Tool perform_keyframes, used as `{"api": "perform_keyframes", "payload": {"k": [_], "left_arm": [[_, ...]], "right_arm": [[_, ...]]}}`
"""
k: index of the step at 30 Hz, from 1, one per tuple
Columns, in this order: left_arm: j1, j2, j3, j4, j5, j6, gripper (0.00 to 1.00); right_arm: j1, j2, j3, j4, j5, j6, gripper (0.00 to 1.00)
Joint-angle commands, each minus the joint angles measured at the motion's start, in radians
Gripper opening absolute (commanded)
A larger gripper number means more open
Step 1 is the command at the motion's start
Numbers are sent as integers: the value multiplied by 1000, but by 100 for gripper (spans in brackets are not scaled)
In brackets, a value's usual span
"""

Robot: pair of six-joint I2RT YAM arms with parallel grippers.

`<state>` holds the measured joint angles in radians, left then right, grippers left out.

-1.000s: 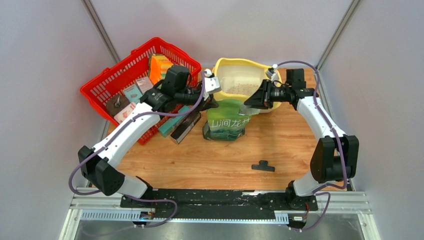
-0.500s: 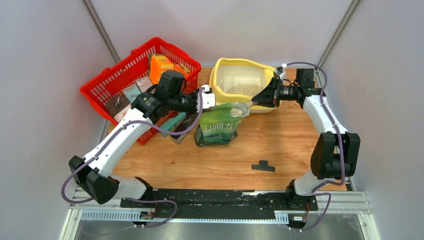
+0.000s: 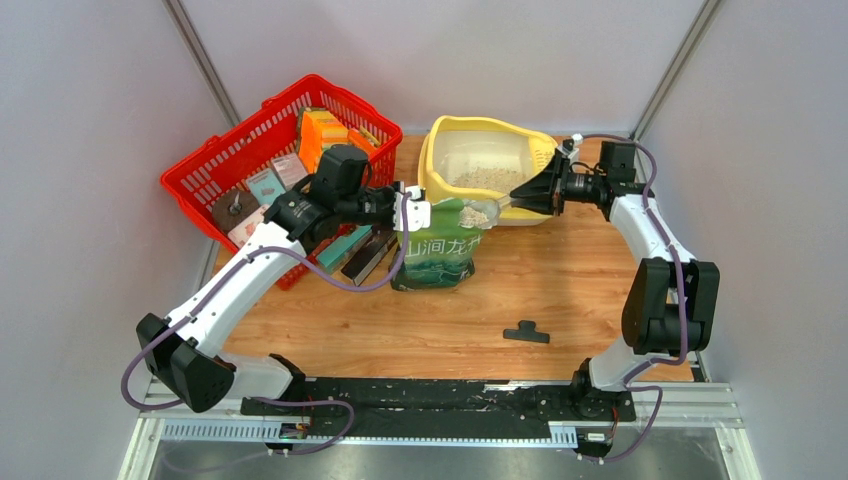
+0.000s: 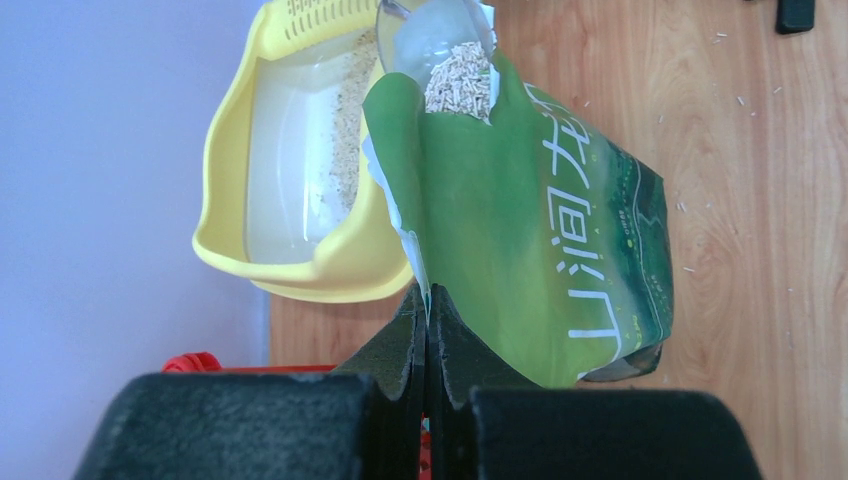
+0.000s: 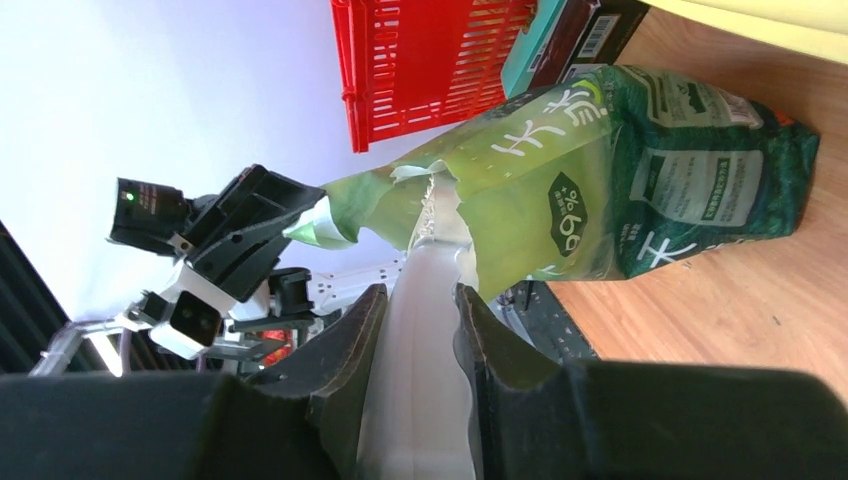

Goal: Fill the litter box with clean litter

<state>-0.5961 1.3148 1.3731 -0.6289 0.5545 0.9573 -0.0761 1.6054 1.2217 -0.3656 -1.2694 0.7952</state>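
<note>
We see a wooden bench (image 3: 560,290) carrying everything. At its far left stands a red mesh basket (image 3: 200,170) packed with small boxes. Right of the basket, at the far middle of the bench, sits the litter box (image 3: 470,125): a pale yellow plastic tray with a raised, rounded rim, a white inner basin and a perforated strip on its right side. Just in front of the tray stands a green bag (image 3: 435,255) printed with white characters, its torn top gaping toward the tray. The left claw (image 4: 427,300) is fully closed, pinching the bag's upper edge from the left. The right claw (image 5: 418,300) reaches in from the right with its jaws partly closed around the pale handle of a scoop (image 4: 425,35). The scoop's clear bowl sits at the bag's mouth, beside the tray's near rim. A small black T-shaped piece (image 3: 526,332) lies alone on the near bench, well apart from the bag. The clean litter (image 4: 350,100), small beige-grey granules, forms a thin grainy patch along the side of the basin nearest the bag, with the rest of the white floor bare. A smaller heap of the same granules rests in the scoop's bowl, and a few grains lie scattered on the wood.
</note>
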Motion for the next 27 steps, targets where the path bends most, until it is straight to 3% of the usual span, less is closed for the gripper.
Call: {"api": "perform_keyframes", "payload": {"k": [1, 2, 3, 4, 5, 6, 17, 27], "left_arm": [[5, -69, 15, 181, -13, 93, 0], [4, -68, 15, 182, -8, 95, 0], [4, -66, 12, 189, -5, 95, 0], [4, -66, 14, 193, -5, 95, 0], [4, -63, 14, 198, -8, 92, 0], [4, -58, 12, 222, -27, 87, 0], [5, 24, 47, 351, -88, -12, 0], [5, 81, 96, 357, -136, -22, 0]], "right_arm": [[-27, -13, -40, -46, -74, -177, 0], [-33, 5, -44, -143, -74, -220, 0], [-45, 8, -69, -130, -79, -208, 0], [-51, 4, -91, -66, -81, -153, 0], [-56, -7, -108, 117, -81, 4, 0], [-63, -18, -114, 155, -79, 36, 0], [-74, -9, -7, 137, -79, 44, 0], [-97, 27, 90, 77, -35, 32, 0]]}}
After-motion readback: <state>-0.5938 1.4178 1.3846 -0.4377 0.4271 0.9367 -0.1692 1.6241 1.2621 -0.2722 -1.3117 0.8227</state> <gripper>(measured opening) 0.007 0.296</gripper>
